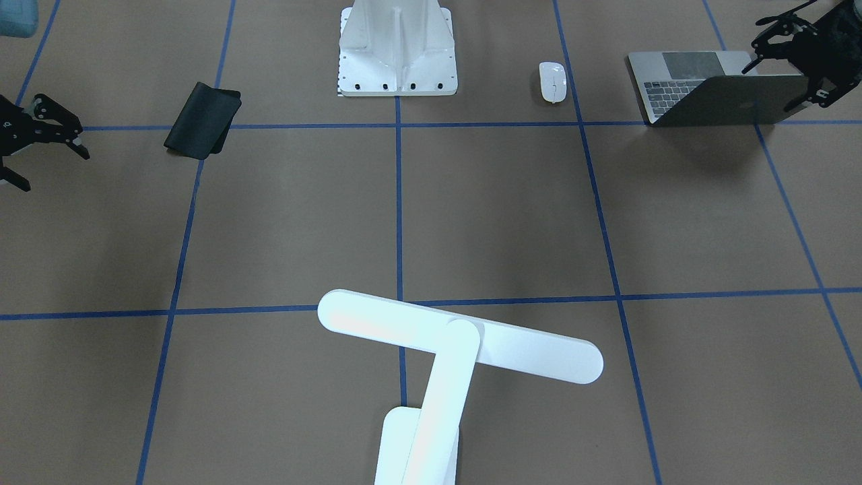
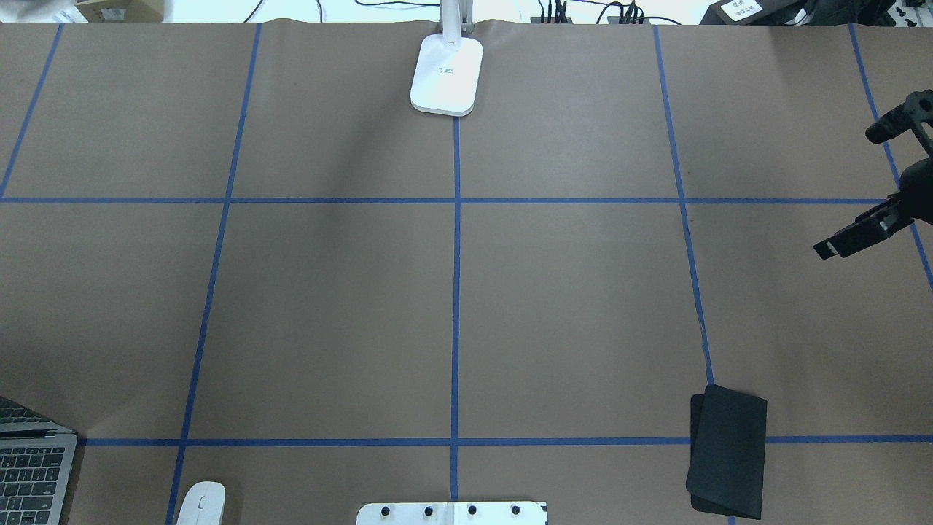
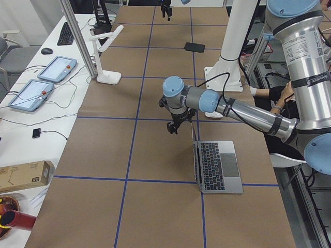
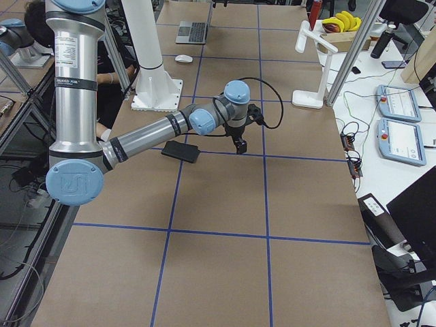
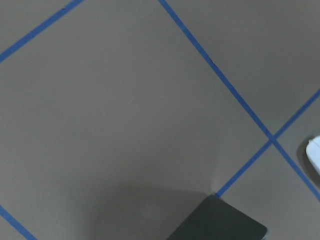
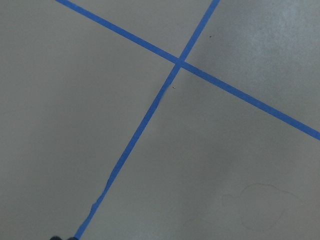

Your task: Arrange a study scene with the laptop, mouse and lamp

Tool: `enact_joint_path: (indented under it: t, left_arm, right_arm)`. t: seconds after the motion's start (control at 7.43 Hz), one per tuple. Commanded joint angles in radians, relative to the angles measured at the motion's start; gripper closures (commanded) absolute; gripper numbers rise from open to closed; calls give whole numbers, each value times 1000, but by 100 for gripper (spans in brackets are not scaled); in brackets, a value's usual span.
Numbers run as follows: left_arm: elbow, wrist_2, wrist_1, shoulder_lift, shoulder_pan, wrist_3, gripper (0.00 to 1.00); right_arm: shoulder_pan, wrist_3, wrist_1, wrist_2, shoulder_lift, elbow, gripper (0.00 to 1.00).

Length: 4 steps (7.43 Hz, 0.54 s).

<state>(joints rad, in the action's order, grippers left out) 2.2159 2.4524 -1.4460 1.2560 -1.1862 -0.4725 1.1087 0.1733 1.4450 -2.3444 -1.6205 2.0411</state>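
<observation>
The grey laptop (image 1: pixel 714 91) stands half open at the near left of the table; it also shows in the overhead view (image 2: pixel 33 467) and the exterior left view (image 3: pixel 217 165). My left gripper (image 1: pixel 768 87) hovers open by the lid's top edge and holds nothing. The lid's corner (image 5: pixel 220 222) shows in the left wrist view. The white mouse (image 1: pixel 553 81) lies beside the laptop, also seen from overhead (image 2: pixel 202 504). The white lamp (image 1: pixel 458 343) stands at the far middle edge on its base (image 2: pixel 447 76). My right gripper (image 2: pixel 845 193) is open and empty above bare table.
A flat black pad (image 2: pixel 727 452) lies at the near right, between my right gripper and the white bolted pedestal (image 2: pixel 452 512). Blue tape lines divide the brown table top. Tablets and cables lie on a side bench (image 3: pixel 51 72) beyond the lamp.
</observation>
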Motion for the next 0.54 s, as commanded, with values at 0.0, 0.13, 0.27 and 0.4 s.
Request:
enact_joint_path:
  t: [0.0, 0.13, 0.27, 0.4]
  left_arm:
    - [5, 0, 1, -14, 51, -9, 0]
    - [8, -1, -7, -12, 97, -14, 0]
    - [17, -6, -10, -12, 137, -14, 0]
    - [21, -9, -10, -12, 161, -14, 0]
  right_arm:
    - [-3, 0, 0, 0, -1, 1, 0]
    - [-3, 2, 0, 7, -1, 1, 0]
    - [-1, 0, 0, 7, -1, -1, 0]
    - [-3, 0, 0, 8, -1, -2, 0]
